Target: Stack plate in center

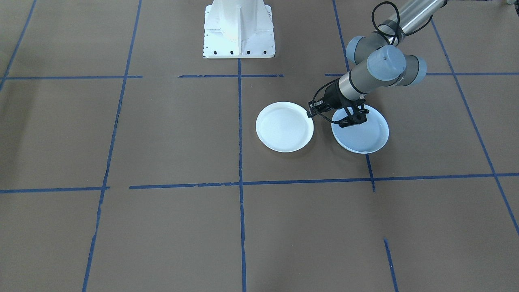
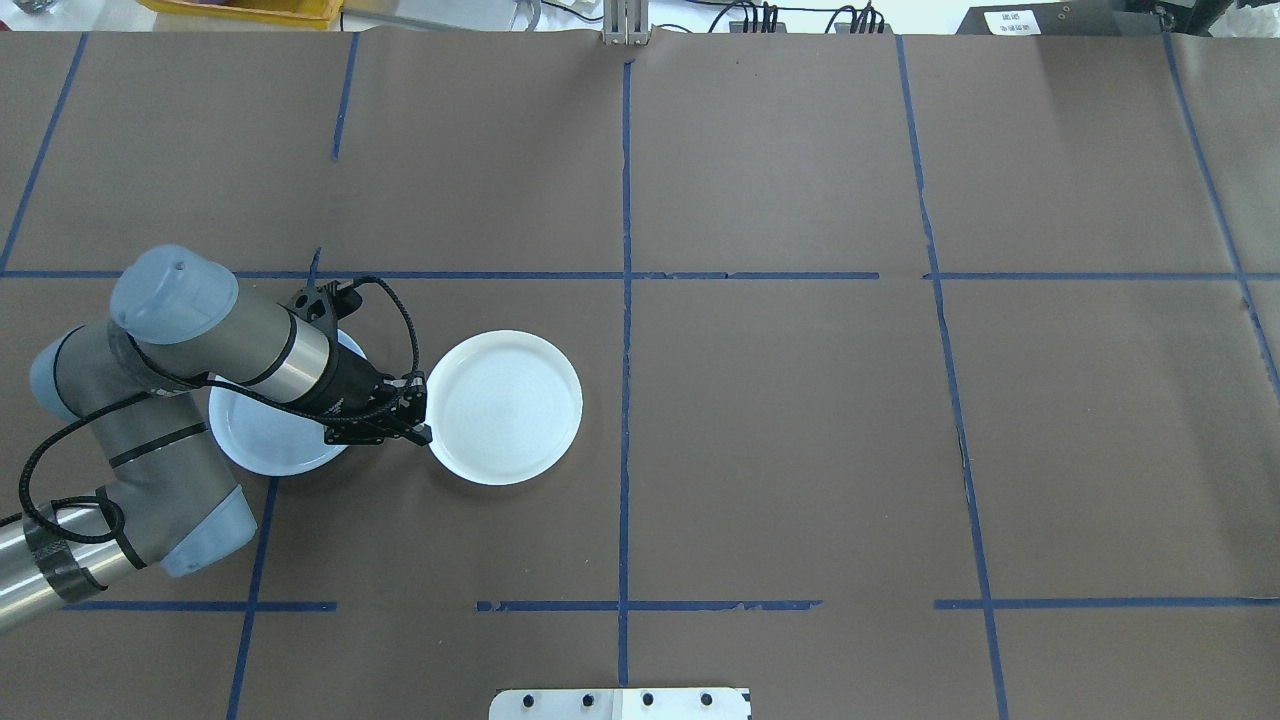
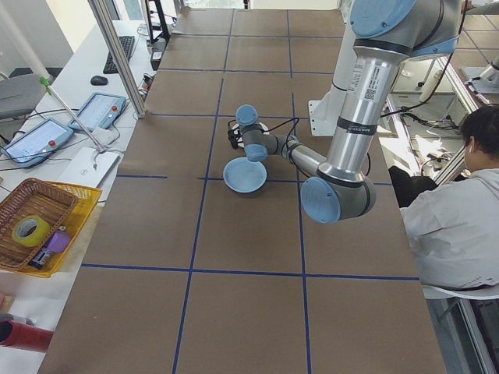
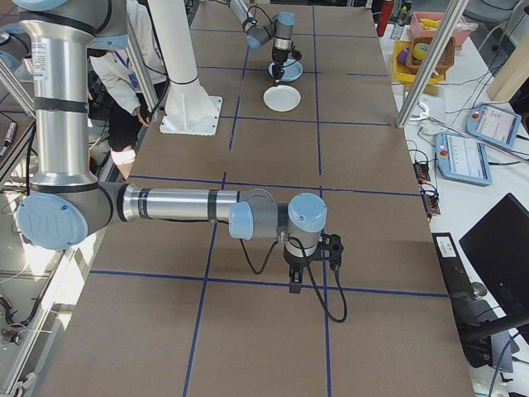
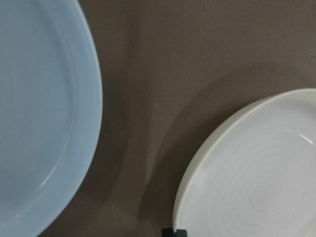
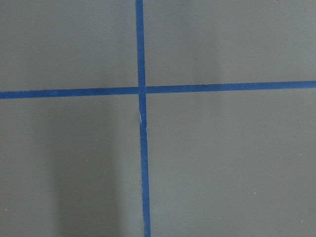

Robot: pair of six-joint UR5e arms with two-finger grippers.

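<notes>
1. Hovering low, the left gripper (image 2: 400,415) sat between the pale blue plate (image 2: 260,440) and the white plate (image 2: 505,407); I cannot tell its finger state.
2. Both plates lay flat, just apart, on the table (image 2: 800,450).
3. The right gripper (image 4: 310,265) showed only from the side; it held nothing.

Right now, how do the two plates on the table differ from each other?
The pale blue plate is light blue, while the white plate is bright white. The pale blue plate's inside looks smooth in the left wrist view; the white plate shows faint concentric rings. The left gripper hangs at the white plate's rim; the pale blue plate lies beside it. Both are round, shallow-rimmed, flat on the table, and apart.
</notes>
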